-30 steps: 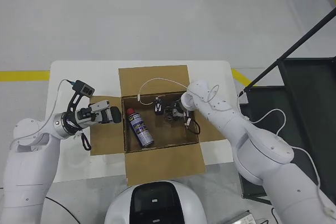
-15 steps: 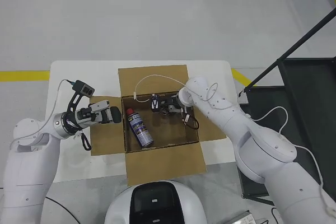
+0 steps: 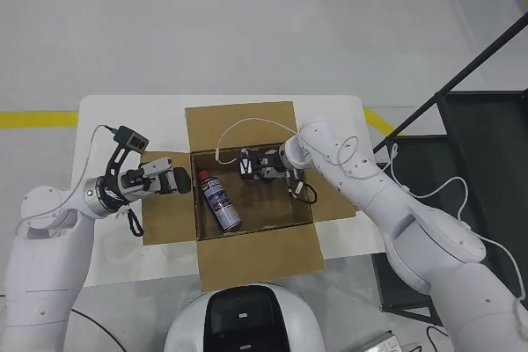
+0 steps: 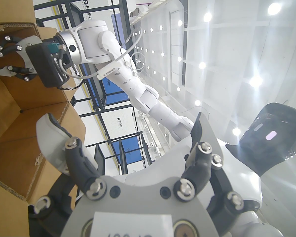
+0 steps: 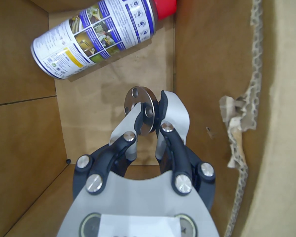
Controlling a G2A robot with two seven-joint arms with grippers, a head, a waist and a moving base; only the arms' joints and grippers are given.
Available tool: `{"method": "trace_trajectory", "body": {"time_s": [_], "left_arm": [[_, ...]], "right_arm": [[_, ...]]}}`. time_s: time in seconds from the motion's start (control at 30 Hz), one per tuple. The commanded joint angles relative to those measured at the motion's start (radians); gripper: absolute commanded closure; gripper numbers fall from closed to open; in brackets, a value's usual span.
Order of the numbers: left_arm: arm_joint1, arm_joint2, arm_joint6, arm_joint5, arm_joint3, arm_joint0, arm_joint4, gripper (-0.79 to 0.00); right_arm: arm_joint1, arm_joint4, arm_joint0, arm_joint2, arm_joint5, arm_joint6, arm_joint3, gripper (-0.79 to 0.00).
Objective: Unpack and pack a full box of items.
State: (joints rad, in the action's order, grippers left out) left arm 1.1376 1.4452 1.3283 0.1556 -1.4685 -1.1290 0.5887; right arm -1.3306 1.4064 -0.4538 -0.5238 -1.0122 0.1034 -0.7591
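Note:
An open cardboard box [image 3: 260, 255] stands on the white table [image 3: 132, 114]. Inside it, along the left wall, lies a blue and white spray can [image 3: 220, 201] with a red cap [image 5: 164, 1]. My right gripper [image 3: 246, 165] is down in the box by the far wall, to the right of the can's cap. It is shut on a round metal flange [image 5: 141, 109] with holes, held on edge above the box floor. My left gripper [image 3: 174, 176] hovers over the box's left flap, open and holding nothing; its fingers [image 4: 51, 129] are spread wide.
A black metal rack [image 3: 475, 132] stands to the right of the table. A yellow line [image 3: 26, 119] runs across the floor at the left. The box's torn flap edge [image 5: 239, 124] is close beside the right gripper.
My right gripper, holding the flange, has shifted left inside the box toward the can's cap end. The left arm has stayed still.

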Motion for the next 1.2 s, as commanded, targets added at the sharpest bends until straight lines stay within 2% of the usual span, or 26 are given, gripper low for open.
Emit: {"method": "trace_trajectory", "body": {"time_s": [0.0,0.37,0.5,1.17], "left_arm": [[0.0,0.0,0.0,0.0,0.0,0.0,0.0,-0.785],[0.0,0.0,0.0,0.0,0.0,0.0,0.0,-0.785],[0.0,0.0,0.0,0.0,0.0,0.0,0.0,-0.785],[0.0,0.0,0.0,0.0,0.0,0.0,0.0,-0.785]], "right_arm": [[0.024,0.011,-0.02,-0.025,0.0,-0.014,-0.041,0.0],[0.17,0.014,-0.155,-0.151,0.0,-0.116,-0.319,0.0],[0.218,-0.018,-0.193,-0.167,0.0,-0.182,-0.373,0.0],[0.218,-0.026,-0.2,-0.17,0.007,-0.187,-0.374,0.0]]}}
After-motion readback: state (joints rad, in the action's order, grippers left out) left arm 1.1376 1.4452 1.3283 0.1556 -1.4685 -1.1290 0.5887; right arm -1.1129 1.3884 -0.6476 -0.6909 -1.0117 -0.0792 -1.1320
